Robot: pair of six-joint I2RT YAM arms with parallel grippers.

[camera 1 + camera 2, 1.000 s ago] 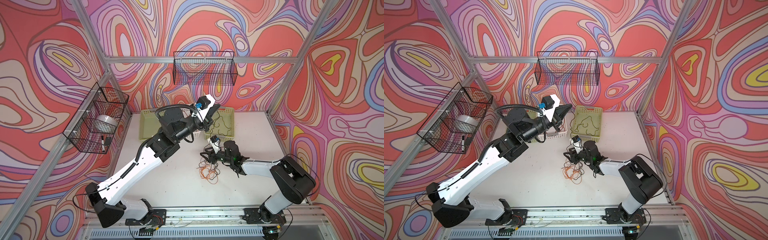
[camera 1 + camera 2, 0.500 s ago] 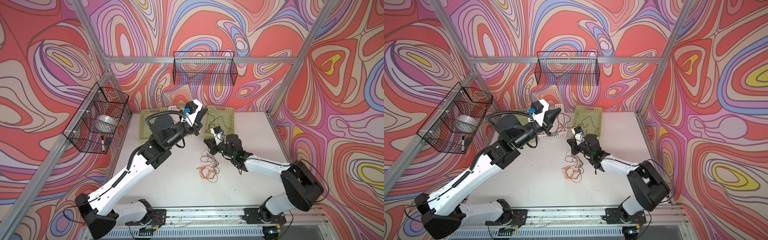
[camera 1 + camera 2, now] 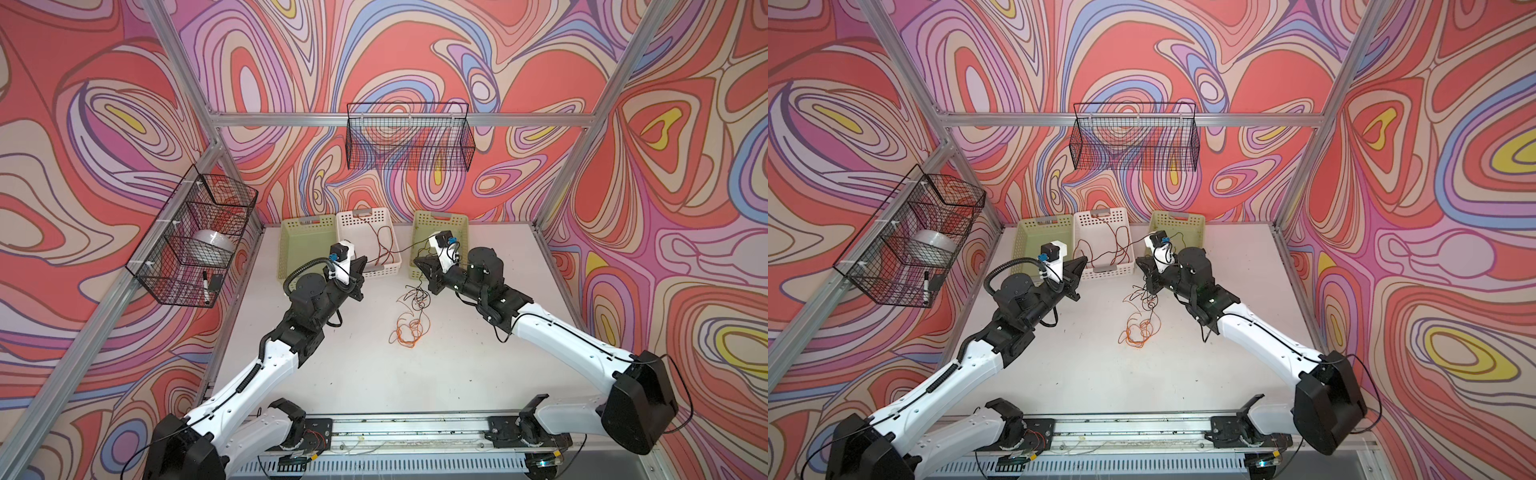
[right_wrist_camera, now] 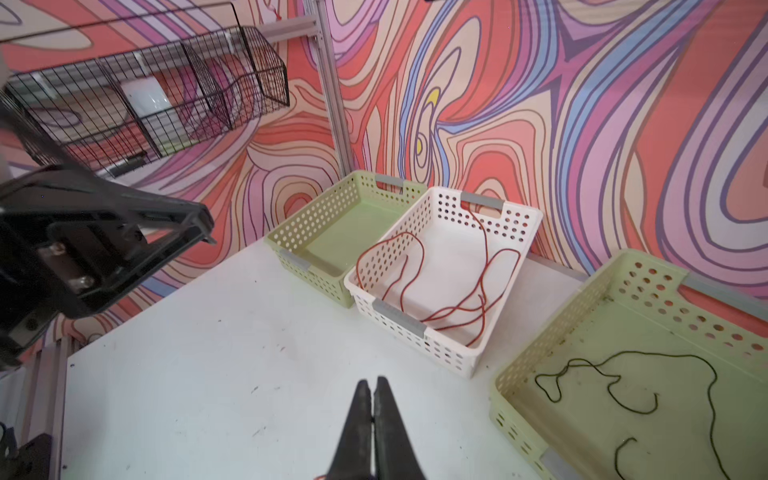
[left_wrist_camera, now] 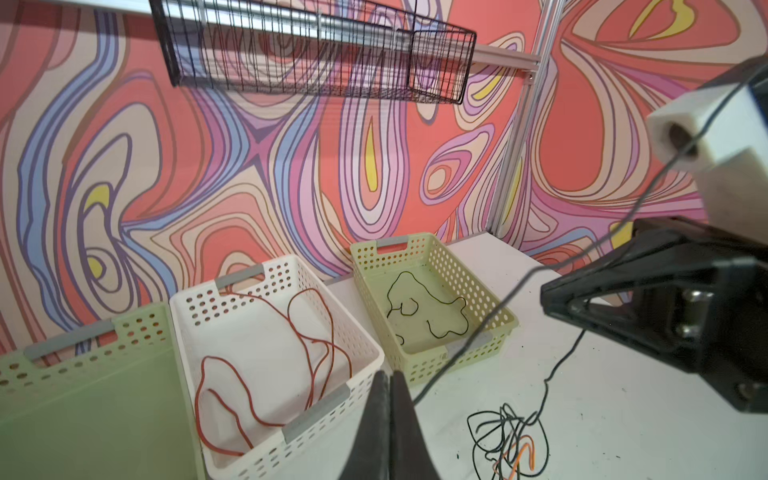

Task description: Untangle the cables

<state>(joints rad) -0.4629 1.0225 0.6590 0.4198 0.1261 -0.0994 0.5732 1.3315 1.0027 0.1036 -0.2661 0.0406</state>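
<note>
My left gripper [image 3: 365,262] [image 5: 390,374] is shut on a thin black cable [image 5: 478,332]. That cable runs taut across to my right arm's wrist. My right gripper [image 3: 417,261] [image 4: 371,380] is shut too, raised above the table. A black strand hangs from under its fingers down to a tangle of black loops [image 3: 415,297] [image 5: 507,432] and an orange cable [image 3: 409,332] [image 3: 1138,332]. A reddish-brown cable [image 5: 307,345] [image 4: 457,307] lies in the white basket [image 3: 382,270]. Another dark cord [image 5: 432,307] lies in the right green basket [image 3: 440,216].
A second green basket [image 3: 307,220] stands left of the white one, at the back wall. Black wire baskets hang on the back wall [image 3: 409,137] and on the left wall [image 3: 195,241]; the left one holds a white roll and a marker. Aluminium posts frame the table.
My left gripper drew back leftward from over the right green basket to the white basket's front. My right gripper shut at the tangle and rose toward the back, lifting black strands.
</note>
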